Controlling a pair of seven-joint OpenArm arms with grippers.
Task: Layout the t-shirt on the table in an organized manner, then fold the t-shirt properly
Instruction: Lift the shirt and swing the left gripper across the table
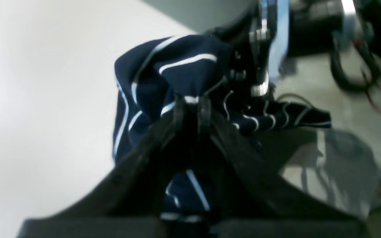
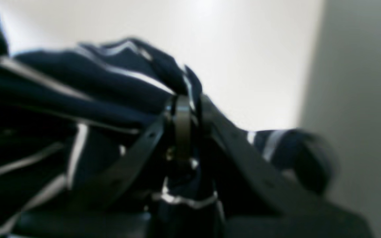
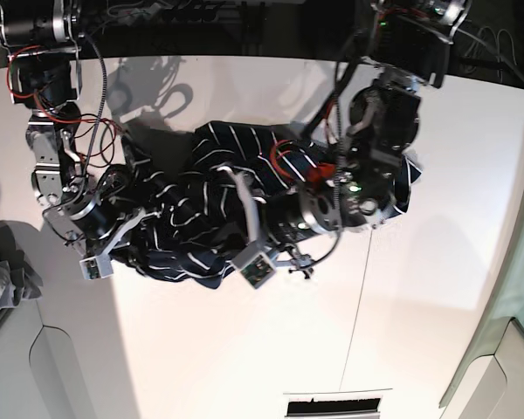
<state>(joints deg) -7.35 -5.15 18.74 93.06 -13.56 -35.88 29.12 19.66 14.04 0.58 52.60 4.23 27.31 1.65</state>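
The left gripper (image 1: pixel 190 102) is clamped down on a fold of the t-shirt (image 1: pixel 177 69) — the two black fingers are pinched together with striped navy fabric bunched right at the tips and more of it hanging between them. Just past those tips, the other arm's metal hardware is seen pressed into the same bundle. The right gripper (image 2: pixel 189 109) is likewise closed on the t-shirt (image 2: pixel 88 89), with cloth squeezed between the pads and spilling off to both sides.

Out from the grippers, the t-shirt (image 3: pixel 218 218) is seen in the base view as one crumpled heap, not spread at all, stretched between the two arms and resting on the table (image 3: pixel 437 305). A thin dark seam is visible on the white top, running away below the left arm. Well off beyond the right arm, at the table's edge, a grey cloth (image 3: pixel 4 266) is lying — blurry, but clearly apart from the shirt.
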